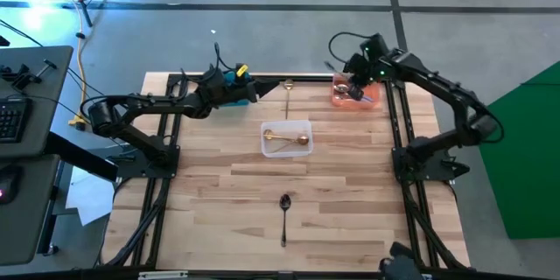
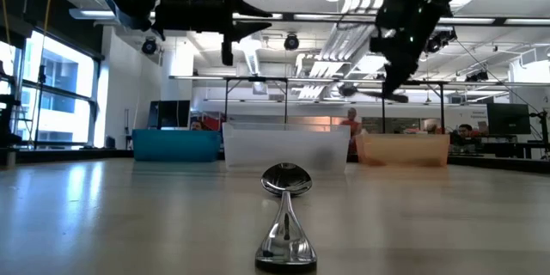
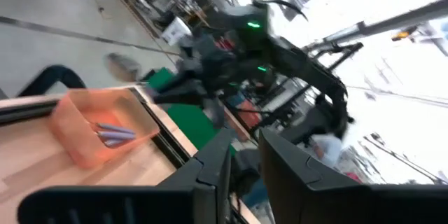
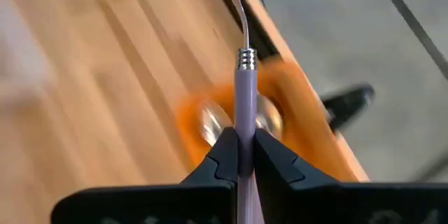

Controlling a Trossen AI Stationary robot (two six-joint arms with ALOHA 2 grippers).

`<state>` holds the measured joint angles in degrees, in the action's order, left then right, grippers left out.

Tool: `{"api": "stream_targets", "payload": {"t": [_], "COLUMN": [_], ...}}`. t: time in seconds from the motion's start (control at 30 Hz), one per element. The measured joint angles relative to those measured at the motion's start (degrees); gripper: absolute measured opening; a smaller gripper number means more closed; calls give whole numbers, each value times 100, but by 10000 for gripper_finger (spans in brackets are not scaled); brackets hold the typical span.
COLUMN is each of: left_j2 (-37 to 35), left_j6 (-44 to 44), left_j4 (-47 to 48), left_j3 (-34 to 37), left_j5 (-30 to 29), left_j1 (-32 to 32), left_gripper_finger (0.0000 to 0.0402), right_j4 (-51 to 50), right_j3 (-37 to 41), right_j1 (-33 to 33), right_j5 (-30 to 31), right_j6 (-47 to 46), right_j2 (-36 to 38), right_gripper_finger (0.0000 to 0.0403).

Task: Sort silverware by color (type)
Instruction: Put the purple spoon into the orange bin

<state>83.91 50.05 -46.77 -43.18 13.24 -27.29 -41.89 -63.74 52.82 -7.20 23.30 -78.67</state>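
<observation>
My right gripper (image 1: 353, 77) hangs over the orange bin (image 1: 367, 101) at the table's far right, shut on a lilac-handled silver spoon (image 4: 245, 98). More lilac spoons (image 3: 112, 134) lie in that bin. My left gripper (image 1: 254, 89) hovers beside the blue bin (image 1: 234, 77) at the far edge. Its fingers (image 3: 217, 164) stand a narrow gap apart with nothing between them. Gold spoons (image 1: 284, 143) lie in the clear bin (image 1: 306, 127). One gold spoon (image 1: 287, 94) lies flat on the table near the far edge. A dark spoon (image 1: 284, 214) lies flat toward the near edge. My right gripper pinches the spoon's lilac handle (image 4: 245, 122) between its two fingers. The spoon runs along the fingers, its ringed collar (image 4: 245, 58) and silver neck sticking out past the fingertips. It is lifted clear, above the orange bin (image 4: 301, 112).
Three bins stand in a row toward the far edge: blue (image 2: 176, 144), clear (image 2: 286, 146), orange (image 2: 404, 149). The dark spoon (image 2: 286, 215) lies close to the low camera. Bare wood lies between it and the bins. People show in the room beyond.
</observation>
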Motion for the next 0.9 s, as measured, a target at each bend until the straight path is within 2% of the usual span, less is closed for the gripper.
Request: {"api": "stream_targets", "payload": {"t": [0.17,0.37,0.9], "left_j2": [-26,-26,-26], "left_j6": [-16,-94,-226], "left_j4": [21,18,53], "left_j3": [0,0,0], "left_j5": [242,220,258], "left_j1": [28,39,-50], "left_gripper_finger": [55,46,44], "right_j4": [-96,-114,-357], "right_j3": [6,6,6], "right_j1": [228,376,345], "right_j5": [998,1170,1480], "right_j6": [802,1111,1144], "right_j2": [-530,-856,-926], "right_gripper_finger": [11,10,10]}}
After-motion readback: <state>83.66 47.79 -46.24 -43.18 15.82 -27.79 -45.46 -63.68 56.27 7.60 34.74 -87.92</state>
